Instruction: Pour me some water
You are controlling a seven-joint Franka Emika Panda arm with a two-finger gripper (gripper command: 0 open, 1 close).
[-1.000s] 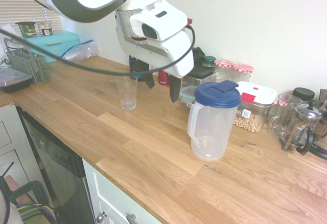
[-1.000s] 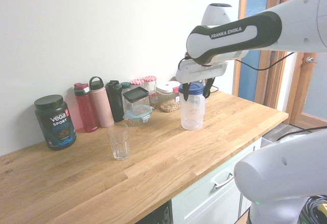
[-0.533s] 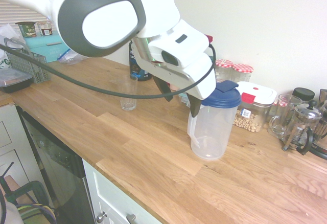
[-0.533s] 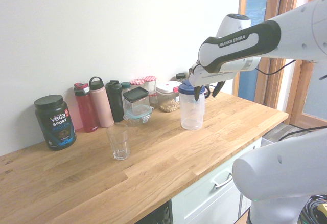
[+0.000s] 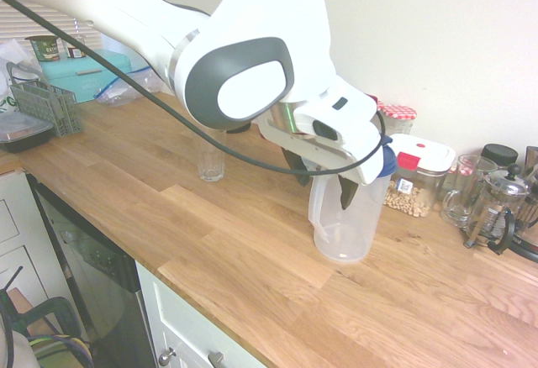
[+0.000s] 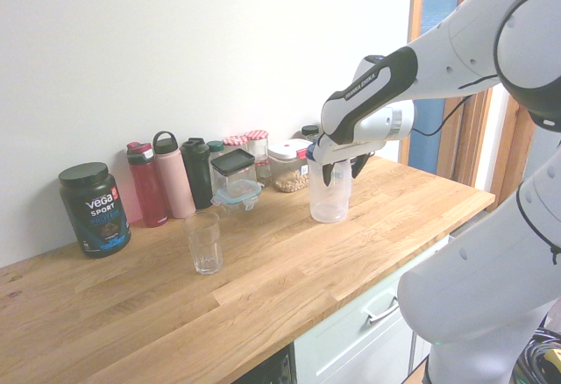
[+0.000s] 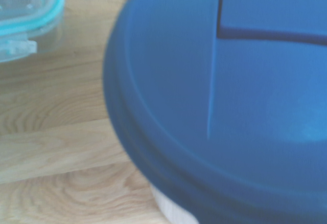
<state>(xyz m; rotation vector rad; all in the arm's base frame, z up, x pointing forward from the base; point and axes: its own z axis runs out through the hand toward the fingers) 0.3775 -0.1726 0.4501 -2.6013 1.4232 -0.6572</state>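
First exterior view, and from the left we have the wire dish rack (image 5: 49, 107) in front of the teal box (image 5: 84, 74), with the zip bag (image 5: 126, 87) slumped just beside the box. Moving right, the drinking glass (image 5: 211, 160) stands upright on the wooden counter (image 5: 210, 233), well apart from the pitcher. Now the gripper (image 5: 324, 190): fingers spread wide, pointing down at the pitcher's upper part, with no grip closed on anything; whether a finger touches the pitcher, I cannot tell. And here's the clear pitcher (image 5: 346, 229) itself, upright on the counter, its handle towards the glass and its blue lid (image 5: 389, 162) on, partly hidden by the gripper. Right of it come the nut container (image 5: 411, 191) with its white lid, the glass mug (image 5: 462, 196) and the French press (image 5: 494, 212).

Over to the second exterior view: the black Vega Sport tub (image 6: 95, 213) leads from the left, then the red bottle (image 6: 147, 187), the pink bottle (image 6: 175, 182) and the black shaker (image 6: 198, 175), all upright by the wall. Wrist view: the lid fills most of it, with part of a clip-lock container (image 7: 28, 24) nearby.
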